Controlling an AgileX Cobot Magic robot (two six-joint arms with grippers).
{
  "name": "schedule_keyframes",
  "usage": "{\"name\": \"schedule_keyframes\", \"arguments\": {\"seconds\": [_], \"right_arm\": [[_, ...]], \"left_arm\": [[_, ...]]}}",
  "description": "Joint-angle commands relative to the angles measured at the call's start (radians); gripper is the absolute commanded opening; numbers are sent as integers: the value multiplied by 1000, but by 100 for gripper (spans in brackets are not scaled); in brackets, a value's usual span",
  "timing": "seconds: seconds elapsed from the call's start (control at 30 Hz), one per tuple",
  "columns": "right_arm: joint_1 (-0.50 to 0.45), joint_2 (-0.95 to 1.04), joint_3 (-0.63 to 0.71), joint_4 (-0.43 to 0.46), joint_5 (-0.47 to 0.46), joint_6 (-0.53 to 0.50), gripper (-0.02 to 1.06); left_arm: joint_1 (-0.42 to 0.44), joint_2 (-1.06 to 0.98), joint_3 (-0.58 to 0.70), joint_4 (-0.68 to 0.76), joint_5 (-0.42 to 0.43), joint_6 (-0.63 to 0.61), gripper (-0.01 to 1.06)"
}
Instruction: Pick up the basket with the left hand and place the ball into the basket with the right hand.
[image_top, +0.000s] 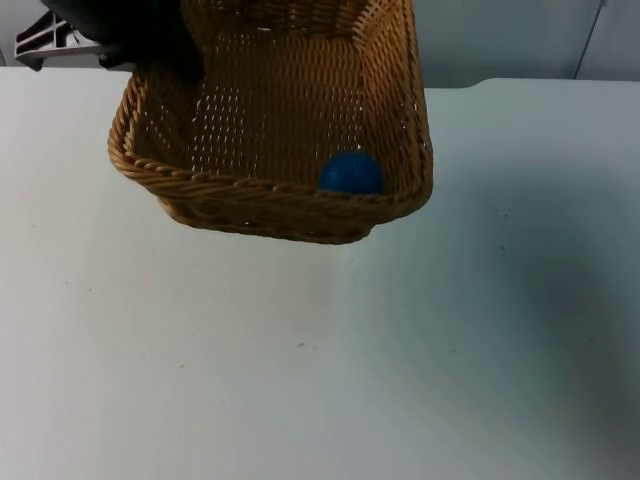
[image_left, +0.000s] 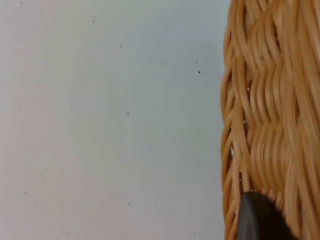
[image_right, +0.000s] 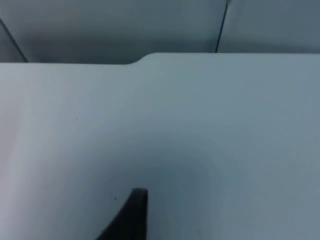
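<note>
Basket (image_top: 270, 120): wicker, held up off the table (image_top: 300, 380) and tilted, near rim low, far end raised toward the left arm.
Ball (image_top: 351, 172): blue, inside the basket, resting against the low near wall toward the right corner.
Left gripper (image_left: 260, 220): at the basket's far left rim; the wrist view has one dark fingertip pressed on the weave. Judged clamped on the rim, since the basket hangs clear of the table.
Right gripper (image_right: 132, 215): over bare table, away from the basket; one fingertip visible, so whether the fingers are apart or together I cannot tell. Arm appears to be waiting.
Task state: ball already in the basket; looks finished or nearly so.
Risk 1: the tilt puts the ball at the lowest wall; more tilt or a jerk could roll it over the rim.
Risk 2: the grip is on one edge only; the weave could slip and the basket sag or drop.
Risk 3: a hard set-down could bounce the ball out.
</note>
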Motion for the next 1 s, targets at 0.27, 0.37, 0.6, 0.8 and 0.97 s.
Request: {"name": "schedule_keyframes", "arguments": {"seconds": [0.27, 0.37, 0.6, 0.8, 0.97], "right_arm": [[26, -358, 248, -73, 57, 42, 101], [73, -420, 337, -188, 79, 137, 101], [125, -425, 368, -253, 75, 192, 101], [124, -411, 368, -258, 63, 213, 101], [124, -411, 368, -260, 50, 215, 101]], "left_arm": [[-3, -6, -7, -18, -17, -3, 0], [-3, -6, -7, -18, -9, -3, 0], [-3, -6, -7, -18, -3, -3, 0], [-3, -6, -7, -18, 1, 15, 0], [-3, 20, -7, -43, 5, 13, 0]]}}
